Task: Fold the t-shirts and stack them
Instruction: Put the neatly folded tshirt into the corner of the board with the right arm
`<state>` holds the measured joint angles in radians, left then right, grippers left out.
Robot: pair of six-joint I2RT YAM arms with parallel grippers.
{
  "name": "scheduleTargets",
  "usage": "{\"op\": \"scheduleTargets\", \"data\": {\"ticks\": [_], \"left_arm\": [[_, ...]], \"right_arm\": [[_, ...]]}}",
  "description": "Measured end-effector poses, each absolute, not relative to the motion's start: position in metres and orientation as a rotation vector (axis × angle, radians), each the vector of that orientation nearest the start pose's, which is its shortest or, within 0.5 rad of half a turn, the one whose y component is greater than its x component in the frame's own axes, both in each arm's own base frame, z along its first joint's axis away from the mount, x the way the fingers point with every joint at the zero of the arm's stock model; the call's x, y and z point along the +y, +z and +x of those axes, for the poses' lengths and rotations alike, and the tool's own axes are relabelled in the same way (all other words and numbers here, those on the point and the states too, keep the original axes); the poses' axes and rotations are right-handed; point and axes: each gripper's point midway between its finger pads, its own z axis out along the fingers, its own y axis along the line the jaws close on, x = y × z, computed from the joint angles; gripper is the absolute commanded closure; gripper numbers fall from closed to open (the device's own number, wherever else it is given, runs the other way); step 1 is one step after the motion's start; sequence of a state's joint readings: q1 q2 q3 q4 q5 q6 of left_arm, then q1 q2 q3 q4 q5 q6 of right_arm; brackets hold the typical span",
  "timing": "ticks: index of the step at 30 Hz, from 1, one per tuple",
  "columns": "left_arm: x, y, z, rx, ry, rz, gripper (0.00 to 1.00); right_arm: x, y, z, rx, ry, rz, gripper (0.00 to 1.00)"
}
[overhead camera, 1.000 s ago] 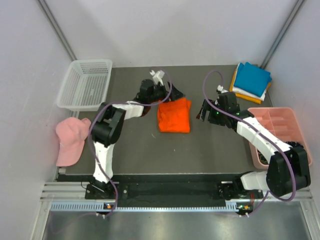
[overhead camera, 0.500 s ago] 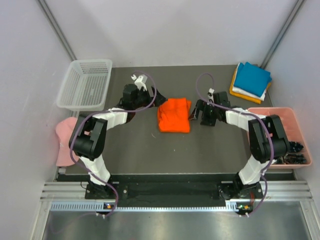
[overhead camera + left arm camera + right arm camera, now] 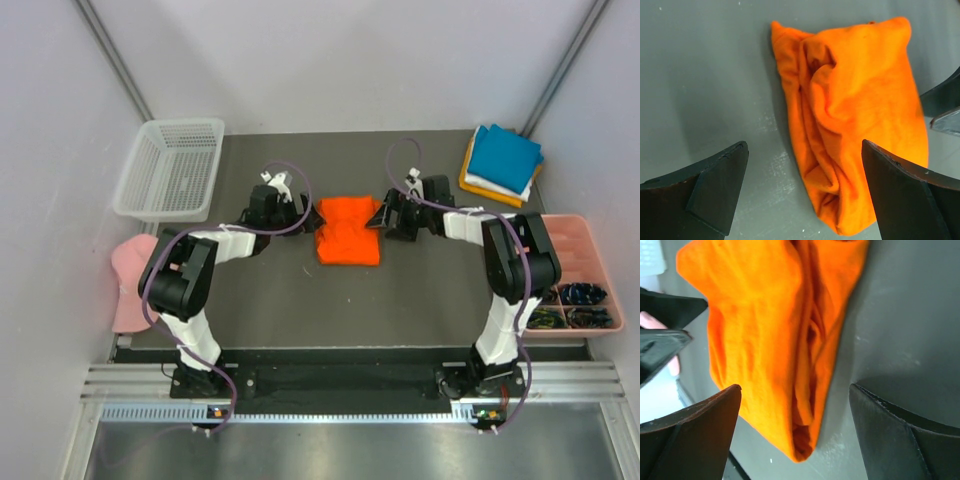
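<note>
The orange shirt (image 3: pixel 348 232) lay folded into a lumpy rectangle, flat on the table (image 3: pixel 300 300), with a ridge of bunched cloth along one side. In the second before, the left gripper (image 3: pixel 310 218) had swung round from the shirt's far left corner. The right gripper (image 3: pixel 384 215) had come in from just off the shirt's right edge. Both now sat low, just beside its left and right edges and facing each other across it. Each had its jaws spread wide and held nothing.

This looked like the approach to a two-sided pickup, so folding seemed done and stacking next. The stack (image 3: pixel 503 163), teal on top, waited far right of the shirt and beyond it. The tray (image 3: pixel 560 218) sat to the right, the basket (image 3: pixel 150 200) and cap (image 3: pixel 135 280) to the left. No writing or label could be read.
</note>
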<state>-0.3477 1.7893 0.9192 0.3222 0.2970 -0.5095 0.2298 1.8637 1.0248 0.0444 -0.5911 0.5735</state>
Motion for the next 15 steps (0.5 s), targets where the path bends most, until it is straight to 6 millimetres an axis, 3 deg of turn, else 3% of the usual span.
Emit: {"op": "scheduleTargets", "data": {"ticks": [6,15], "left_arm": [[-0.229,0.052,0.408,2.247,-0.776,0.023,0.01],[-0.244,0.052,0.413,2.238,-0.789,0.057,0.01]], "right_arm": [[0.221,0.053,0.395,2.420,1.163,0.085,0.11],[0.226,0.054,0.397,2.405,1.214,0.068,0.10]]}}
